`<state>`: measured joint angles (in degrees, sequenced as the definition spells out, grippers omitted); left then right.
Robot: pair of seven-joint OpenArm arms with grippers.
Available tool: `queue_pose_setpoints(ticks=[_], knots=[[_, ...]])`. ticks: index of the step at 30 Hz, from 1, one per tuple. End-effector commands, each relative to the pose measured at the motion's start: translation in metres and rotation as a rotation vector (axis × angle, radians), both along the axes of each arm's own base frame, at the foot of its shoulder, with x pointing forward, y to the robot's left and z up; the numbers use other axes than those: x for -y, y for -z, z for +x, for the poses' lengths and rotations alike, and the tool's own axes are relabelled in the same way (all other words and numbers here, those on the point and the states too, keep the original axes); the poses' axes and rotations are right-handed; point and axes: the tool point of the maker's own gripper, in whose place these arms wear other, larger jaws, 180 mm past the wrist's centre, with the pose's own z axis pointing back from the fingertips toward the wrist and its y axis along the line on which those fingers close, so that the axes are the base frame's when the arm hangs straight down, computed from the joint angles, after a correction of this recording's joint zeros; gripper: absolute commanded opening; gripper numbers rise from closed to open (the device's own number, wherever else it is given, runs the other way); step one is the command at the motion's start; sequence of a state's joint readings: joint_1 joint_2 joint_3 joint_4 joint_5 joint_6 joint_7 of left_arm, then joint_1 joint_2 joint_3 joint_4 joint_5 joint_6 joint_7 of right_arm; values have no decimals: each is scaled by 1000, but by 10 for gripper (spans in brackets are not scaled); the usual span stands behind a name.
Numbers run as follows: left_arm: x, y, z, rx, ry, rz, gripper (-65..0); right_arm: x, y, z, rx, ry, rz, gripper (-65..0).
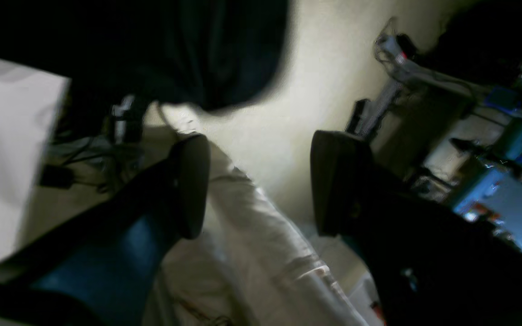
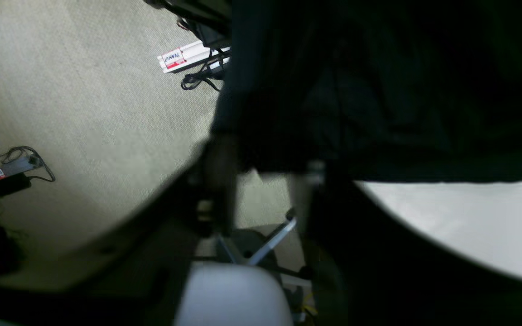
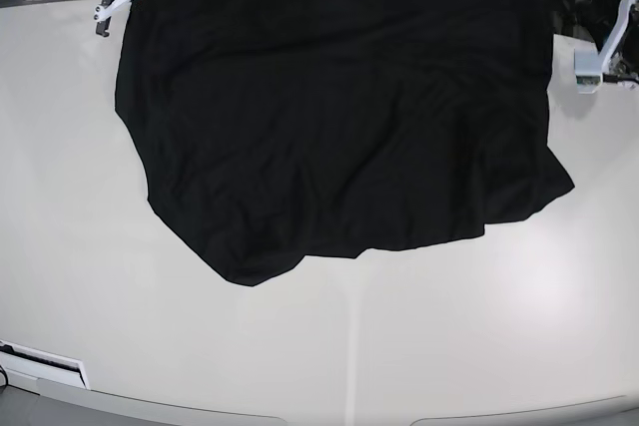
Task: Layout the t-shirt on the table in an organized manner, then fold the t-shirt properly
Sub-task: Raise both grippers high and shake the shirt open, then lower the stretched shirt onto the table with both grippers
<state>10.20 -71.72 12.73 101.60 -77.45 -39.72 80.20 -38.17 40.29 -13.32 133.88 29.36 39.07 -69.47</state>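
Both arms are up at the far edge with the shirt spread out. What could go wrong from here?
The t-shirt runs past the far edge of the table, so it may slide off. The left gripper is open and empty up by the far edge; the right gripper hovers at the hem, where a re-grasp could bunch the fabric. The near hem lies uneven and wrinkled, which could skew the fold.

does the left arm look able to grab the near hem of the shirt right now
Not right now. The left gripper is open and empty, and nothing lies on the table between it and the t-shirt. It sits up by the far edge, though, so it would need a long reach.
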Motion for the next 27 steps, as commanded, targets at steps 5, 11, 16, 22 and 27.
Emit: queue_pose_setpoints(ticks=[5, 11, 16, 22, 27], knots=[[-15, -31, 75, 263, -6, 66, -322, -7, -15, 51, 167, 71, 47, -381], [-33, -31, 139, 512, -141, 131, -322, -20, -42, 115, 447, 194, 175, -571], [-59, -12, 178, 627, -335, 193, -341, -9, -27, 148, 468, 254, 158, -650], [-76, 26, 191, 617, -499, 176, -390, -3, 8, 167, 408, 356, 159, -650], [-66, 46, 207, 609, -577, 130, -390, -4, 16, 170, 389, 363, 159, -650]])
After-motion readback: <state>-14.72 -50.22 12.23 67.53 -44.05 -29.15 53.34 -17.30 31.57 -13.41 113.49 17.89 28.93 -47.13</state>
